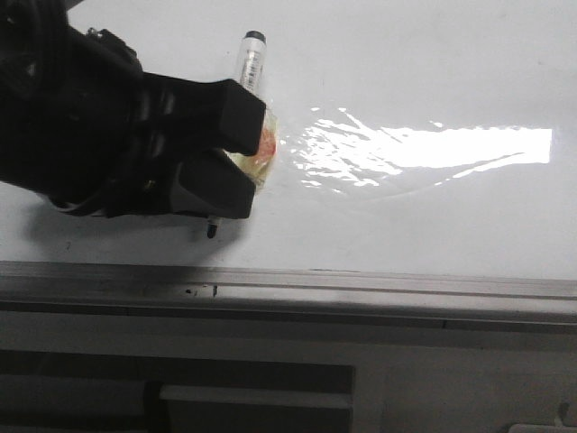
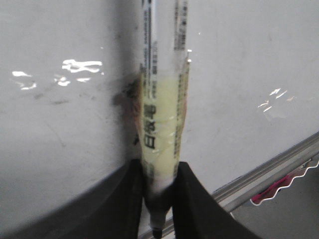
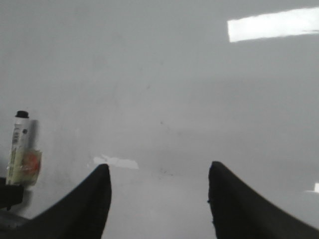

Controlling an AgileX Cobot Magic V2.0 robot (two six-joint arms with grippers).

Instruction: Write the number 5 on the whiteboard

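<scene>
My left gripper [image 1: 236, 158] is shut on a white marker [image 1: 251, 54] wrapped in yellowish tape. The marker's dark tip [image 1: 212, 230] points down at the whiteboard [image 1: 406, 63], close above the board's near edge; I cannot tell whether it touches. In the left wrist view the marker [image 2: 162, 124] sits tight between the black fingers [image 2: 194, 204]. No drawn number 5 shows on the board in any view. My right gripper [image 3: 159, 174] is open and empty above bare board; it is outside the front view. The marker also shows in the right wrist view [image 3: 22, 149].
A grey metal edge rail [image 1: 361, 289] runs along the board's near side and shows in the left wrist view [image 2: 269, 172]. Bright glare [image 1: 433, 149] lies mid-board. Faint dark smudges [image 2: 124, 97] sit beside the marker. A pink-red object [image 2: 279, 186] lies beyond the rail.
</scene>
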